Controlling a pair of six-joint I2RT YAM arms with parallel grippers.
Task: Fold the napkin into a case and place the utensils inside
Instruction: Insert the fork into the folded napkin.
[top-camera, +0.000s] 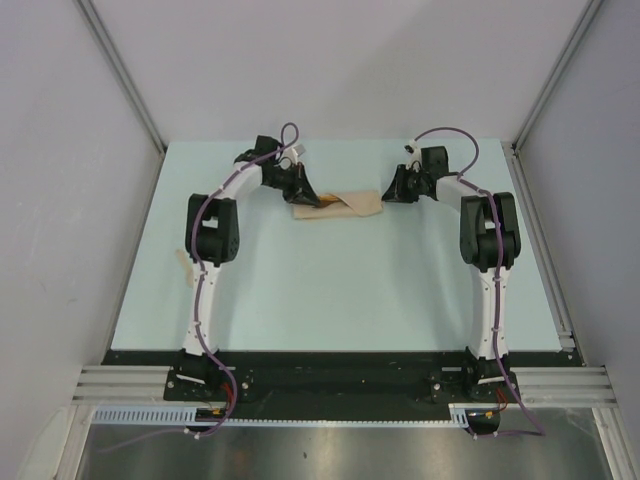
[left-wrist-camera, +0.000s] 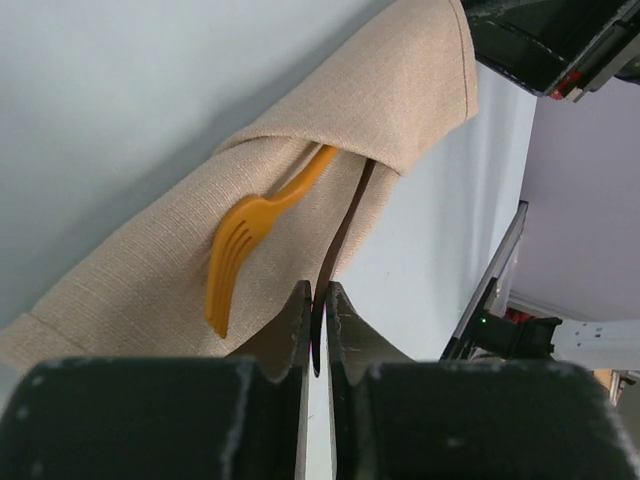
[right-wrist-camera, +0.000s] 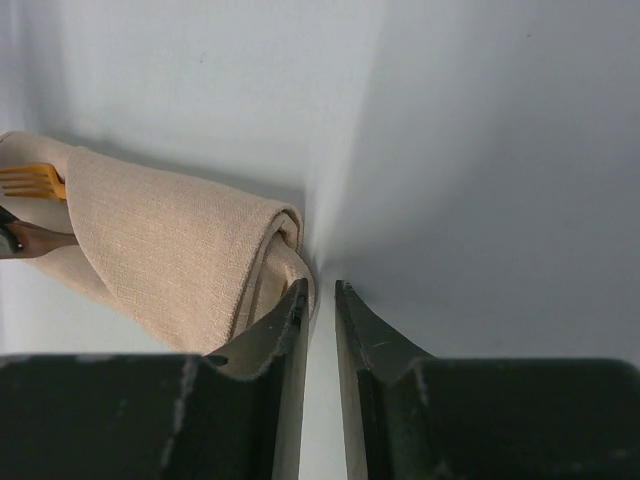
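- Left gripper jaws pinch a slim dark-brown utensil; right gripper slightly open, empty
- folded beige cloth napkin has the orange fork tucked in, dark one looks only partway

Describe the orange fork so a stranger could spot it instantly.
At the far middle of the table lies a folded beige napkin. The fork pokes from its fold: bright orange with tines, unlike the thin dark brown piece beside it.
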